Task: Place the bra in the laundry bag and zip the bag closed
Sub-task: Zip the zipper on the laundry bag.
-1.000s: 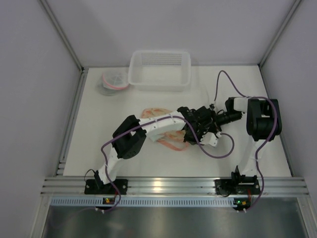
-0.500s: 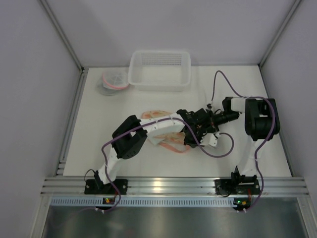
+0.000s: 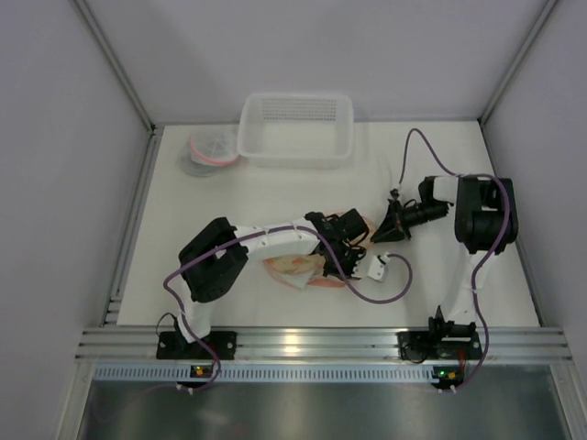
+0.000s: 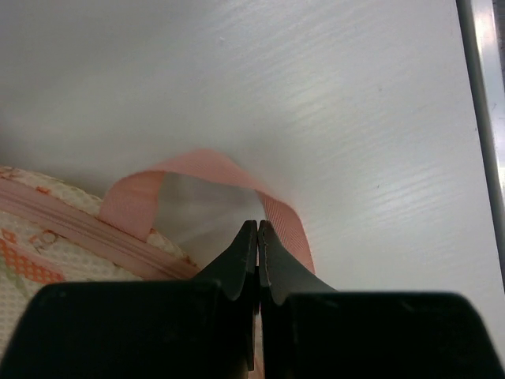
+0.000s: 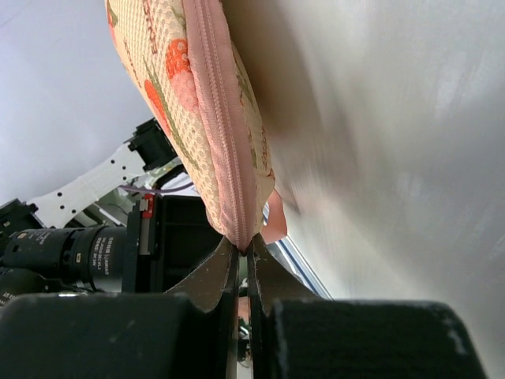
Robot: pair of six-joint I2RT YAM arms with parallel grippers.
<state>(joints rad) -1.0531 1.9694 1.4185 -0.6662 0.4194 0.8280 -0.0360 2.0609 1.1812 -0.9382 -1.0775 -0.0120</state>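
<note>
Mesh in cream with an orange floral print and a pink zipper, the soft laundry bag (image 3: 293, 266) lies on the white table (image 3: 202, 206) near its middle, between the two arms. The right gripper (image 5: 243, 243) is clenched on the tip of the bag's zippered edge, and the seam runs straight into its fingertips. Whether it has the slider or only cloth I cannot tell. The left gripper (image 4: 258, 233) is pressed fully together at the bag's other end, its tips lying over a pink ribbon loop (image 4: 201, 162). It probably pinches nothing, though the strap passes behind one finger.

The main risk I see is a pull from the right on so thin a bite of fabric. The mesh could slip free, or the whole bag could drag across the table because the left side gives no firm anchor. Slack cloth could also bunch into the teeth and jam the zipper.

The bag looks limp and thin, slightly puffed through the middle. Along the stretches in view the zipper tape (image 5: 217, 118) lies flat and looks closed. No bra shows in any view.
</note>
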